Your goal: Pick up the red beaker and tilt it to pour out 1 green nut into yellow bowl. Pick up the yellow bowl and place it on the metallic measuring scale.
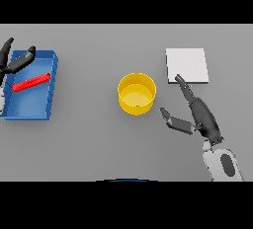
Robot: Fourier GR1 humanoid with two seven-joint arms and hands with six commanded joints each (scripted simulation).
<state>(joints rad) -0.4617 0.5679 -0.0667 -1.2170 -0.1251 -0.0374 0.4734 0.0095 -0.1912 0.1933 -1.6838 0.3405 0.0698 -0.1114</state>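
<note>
- Your right hand [201, 114] sits at 4 o'clock from the yellow bowl, above the grey table [99, 139]. The fingers are straight and spread apart from the thumb, and they hold nothing.
- The fingertips [179, 80] of that hand overlap the near left corner of the metallic measuring scale.
- The yellow bowl [137, 94] stands upright at the table's centre, apart from both hands. A small green speck shows at its inner near wall.
- The blue tray [53, 75] lies at 9 o'clock from the bowl. A red object [31, 82] lies tilted inside it.
- The metallic measuring scale [187, 65] lies flat at 2 o'clock from the bowl.
- Your left hand [15, 61] is at the tray's far left corner, fingers spread and empty.
</note>
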